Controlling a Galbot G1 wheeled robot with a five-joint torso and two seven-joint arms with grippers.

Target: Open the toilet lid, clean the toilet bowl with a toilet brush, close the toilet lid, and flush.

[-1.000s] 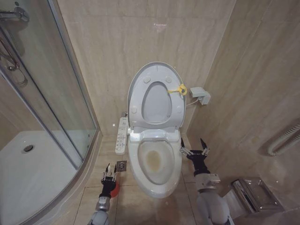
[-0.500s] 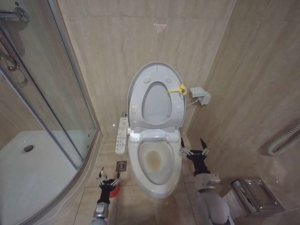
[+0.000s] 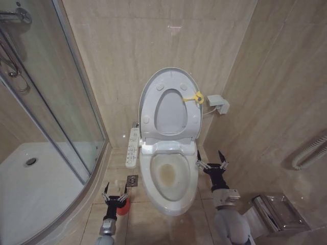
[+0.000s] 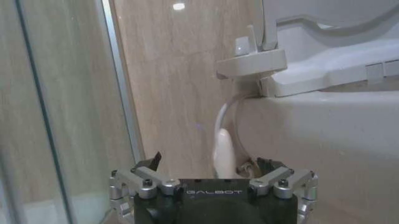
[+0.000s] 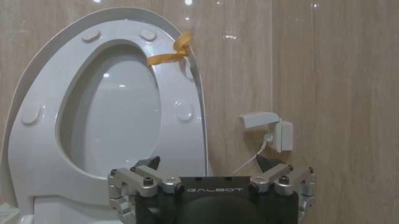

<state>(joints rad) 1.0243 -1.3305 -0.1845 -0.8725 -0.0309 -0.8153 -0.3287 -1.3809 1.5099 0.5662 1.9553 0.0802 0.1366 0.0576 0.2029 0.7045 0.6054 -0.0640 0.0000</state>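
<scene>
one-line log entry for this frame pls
lid: toilet lid raised | bowl: toilet bowl exposed | brush: toilet brush on floor | left gripper: open, at brush | right gripper: open, beside bowl

The floor (image 3: 153, 224) is laid with large beige tiles, glossy, with thin darker joints; the toilet bowl (image 3: 171, 196) stands on it by its white pedestal, set against the back wall, its rim bare and the basin stained yellowish; just beside the bowl, on the robot's left, a small square metal drain (image 3: 132, 179) sits flush in a tile; near that drain stands the red holder of the toilet brush (image 3: 122, 207), partly covered from above; along the left the floor meets the curved threshold of the shower (image 3: 76, 204); at the far right a shiny metal box (image 3: 278, 212) rests low by the wall.
</scene>
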